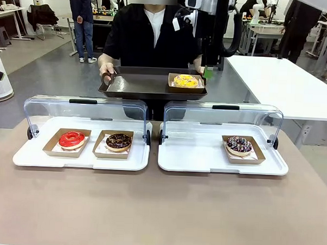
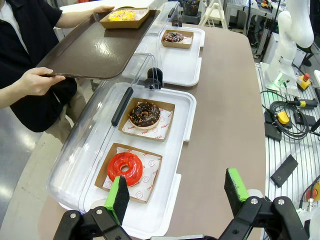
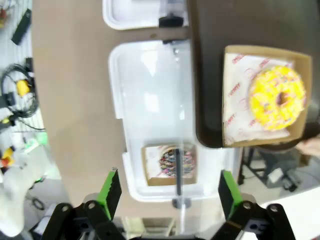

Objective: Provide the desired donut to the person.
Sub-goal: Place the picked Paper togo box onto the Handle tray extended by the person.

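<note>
The person (image 1: 151, 38) in a black top stands at the far side and holds a dark brown tray (image 1: 138, 86) with both hands. On the tray's right end, a yellow sprinkled donut (image 1: 186, 80) (image 3: 276, 97) lies in a cardboard boat. My right gripper (image 3: 169, 192) hangs open and empty just off the right end of that tray; one of its green fingertips (image 1: 208, 73) shows beside the yellow donut. My left gripper (image 2: 177, 192) is open and empty above the near end of the left white tray.
The left white tray (image 1: 31, 157) holds a red-glazed donut (image 1: 71, 139) (image 2: 125, 167) and a chocolate donut (image 1: 118, 141) (image 2: 144, 114). The right white tray (image 1: 194, 162) holds a dark sprinkled donut (image 1: 239, 145) (image 3: 176, 162). Both clear lids (image 1: 85, 111) stand open at the back.
</note>
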Motion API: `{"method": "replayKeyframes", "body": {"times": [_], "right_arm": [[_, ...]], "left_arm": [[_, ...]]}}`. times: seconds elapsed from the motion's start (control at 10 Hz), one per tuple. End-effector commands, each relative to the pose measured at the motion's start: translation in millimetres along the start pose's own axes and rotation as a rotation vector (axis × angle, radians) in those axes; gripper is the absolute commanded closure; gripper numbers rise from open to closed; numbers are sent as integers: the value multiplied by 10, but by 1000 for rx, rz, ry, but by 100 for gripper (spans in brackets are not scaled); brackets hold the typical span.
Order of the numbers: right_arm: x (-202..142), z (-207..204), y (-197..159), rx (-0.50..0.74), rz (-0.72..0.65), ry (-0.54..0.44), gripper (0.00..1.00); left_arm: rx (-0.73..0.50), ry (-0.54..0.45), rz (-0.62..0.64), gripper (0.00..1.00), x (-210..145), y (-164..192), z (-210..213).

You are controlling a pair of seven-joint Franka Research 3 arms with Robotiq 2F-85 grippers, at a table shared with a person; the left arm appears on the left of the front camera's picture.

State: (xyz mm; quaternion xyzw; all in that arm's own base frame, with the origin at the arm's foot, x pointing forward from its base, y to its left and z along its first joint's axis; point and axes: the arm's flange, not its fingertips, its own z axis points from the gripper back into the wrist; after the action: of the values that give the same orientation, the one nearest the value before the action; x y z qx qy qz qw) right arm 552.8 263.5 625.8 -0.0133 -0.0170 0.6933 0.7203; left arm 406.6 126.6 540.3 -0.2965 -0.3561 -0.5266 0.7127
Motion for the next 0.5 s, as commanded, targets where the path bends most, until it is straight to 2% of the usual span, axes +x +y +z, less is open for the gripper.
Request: {"method": "replayKeyframes", "body": {"times": [0.0,0.2,0.4], "right_arm": [[-187,-103,477,3,-43,-19,0],[-229,-115,719,-10,-50,-25,0],[-239,-157,797,-49,-77,-10,0]], "left_arm": [[-1,-21,-12,0,9,4,8],[-1,-21,-12,0,9,4,8],[-1,-21,-12,0,9,4,8]]}}
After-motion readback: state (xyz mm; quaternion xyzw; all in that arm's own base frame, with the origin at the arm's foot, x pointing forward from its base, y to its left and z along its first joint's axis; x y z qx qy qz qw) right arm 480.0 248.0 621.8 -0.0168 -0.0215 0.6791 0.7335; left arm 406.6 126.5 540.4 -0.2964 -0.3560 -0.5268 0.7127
